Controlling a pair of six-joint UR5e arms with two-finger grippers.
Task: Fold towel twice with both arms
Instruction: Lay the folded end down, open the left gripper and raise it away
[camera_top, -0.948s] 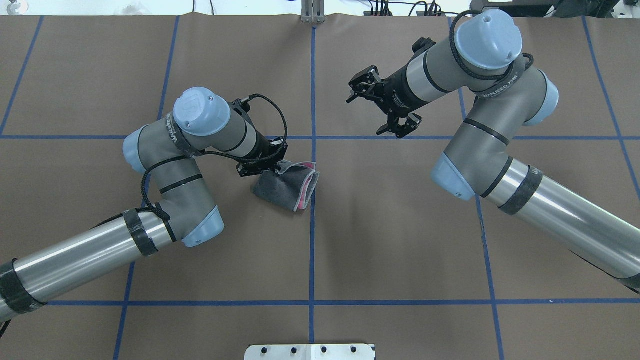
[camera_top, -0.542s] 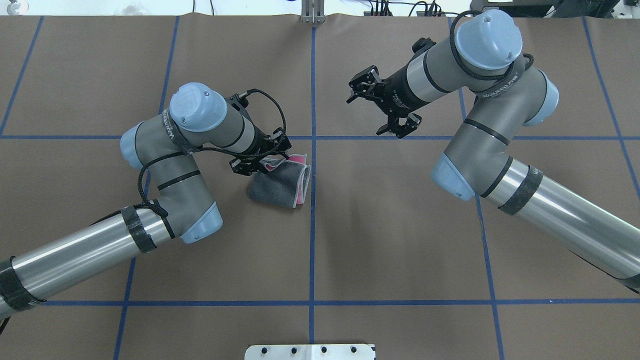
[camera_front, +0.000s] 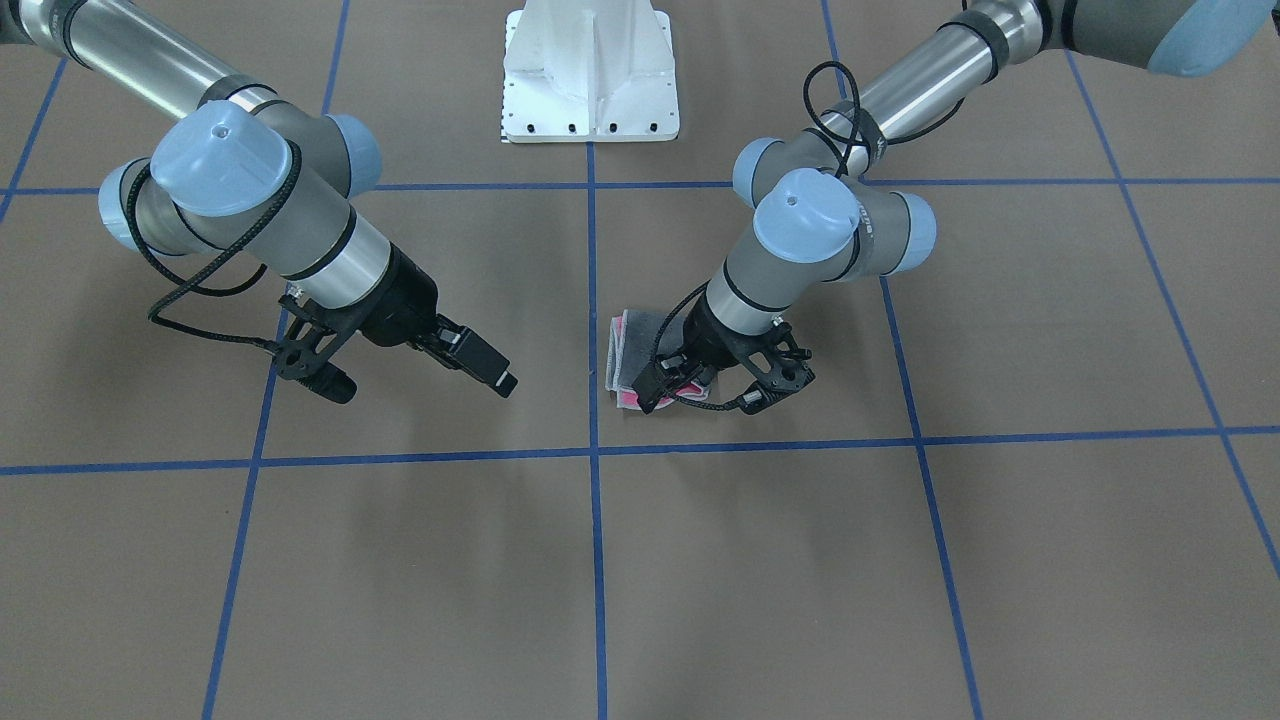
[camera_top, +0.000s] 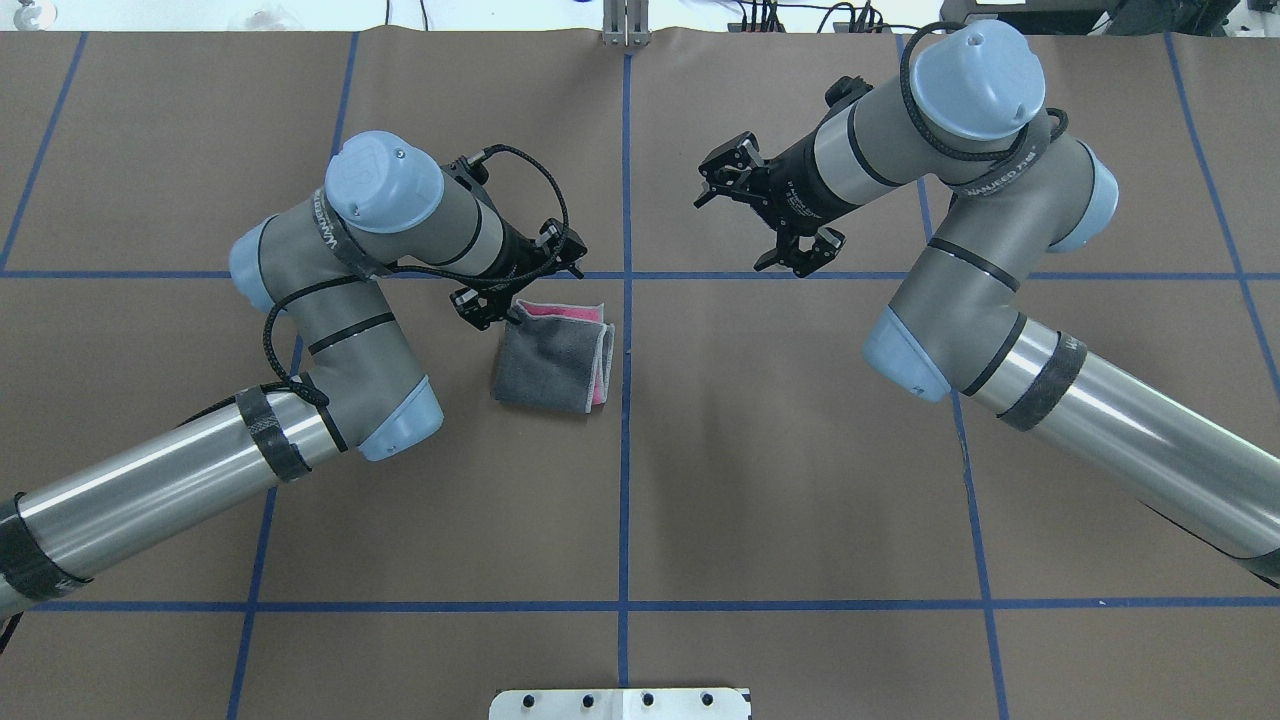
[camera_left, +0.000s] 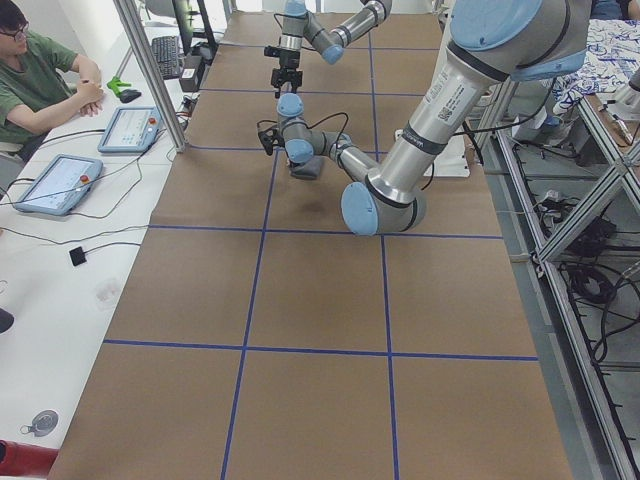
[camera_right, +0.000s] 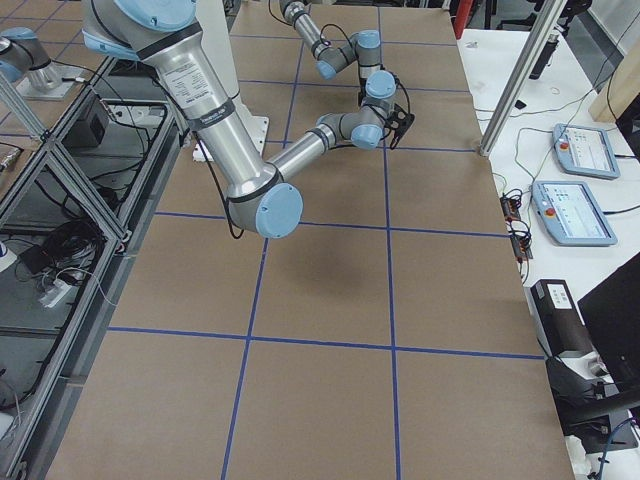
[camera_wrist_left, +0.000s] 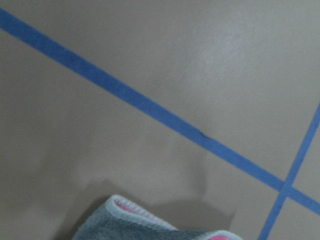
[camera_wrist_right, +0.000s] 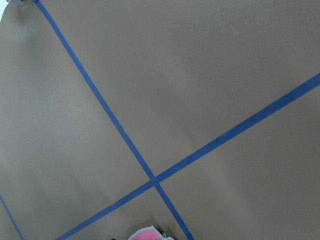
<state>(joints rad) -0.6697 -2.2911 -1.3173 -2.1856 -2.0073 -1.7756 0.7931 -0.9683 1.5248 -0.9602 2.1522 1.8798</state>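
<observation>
Here the left tool (camera_top: 523, 290) hangs spread, seemingly just over the towel (camera_top: 550, 365) — right tool (camera_top: 728, 234) spread too.

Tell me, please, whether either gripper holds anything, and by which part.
Nothing is held: left gripper open at the towel, right gripper open, well away from it.

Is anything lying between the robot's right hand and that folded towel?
Nothing visible does. Only bare brown table crossed by a blue tape line lies between the right hand and the towel. The left hand is at the towel's opposite corner, out of that path.
</observation>
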